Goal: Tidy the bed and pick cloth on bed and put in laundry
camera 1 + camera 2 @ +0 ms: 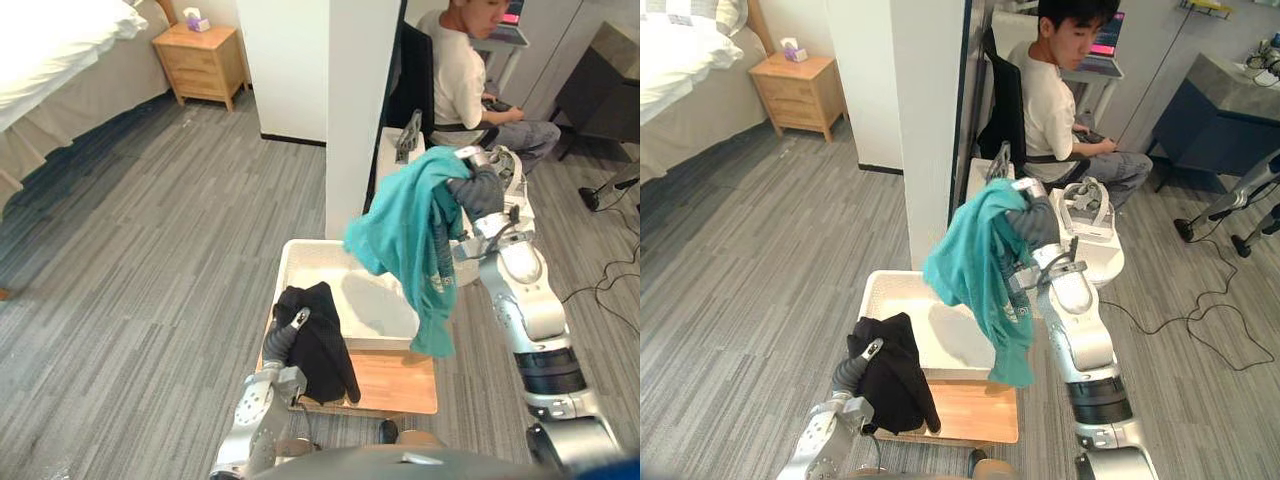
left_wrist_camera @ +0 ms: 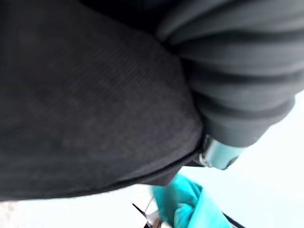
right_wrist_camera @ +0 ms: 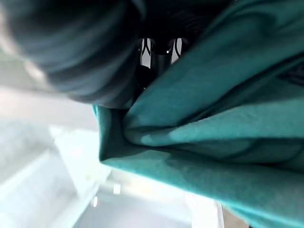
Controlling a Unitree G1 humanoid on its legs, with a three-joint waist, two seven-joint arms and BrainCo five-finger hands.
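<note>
The right hand point(image 1: 472, 185) was raised above the far right side of a white laundry basket point(image 1: 310, 262), and a teal cloth point(image 1: 405, 235) hung down from it in long folds. The lower end of the teal cloth reached past the right rim of the basket, in front of it. In the right wrist view the cloth lay close against the hand and covered most of it, but the hand was closed on the cloth. The left hand point(image 1: 290, 328) was low, at the near left corner of the basket, and a black cloth point(image 1: 325, 345) was draped over it. This cloth fell over the basket's near rim and onto the wooden worktop point(image 1: 390, 385) that carried the basket. Here too the hand was closed on the cloth. The inside of the basket looked white and bare. The bed point(image 1: 50, 50) stood well apart at the far left, with a wooden nightstand point(image 1: 205, 60) beside it. Behind a white pillar point(image 1: 360, 100) a person point(image 1: 465, 70) sat on a chair.
</note>
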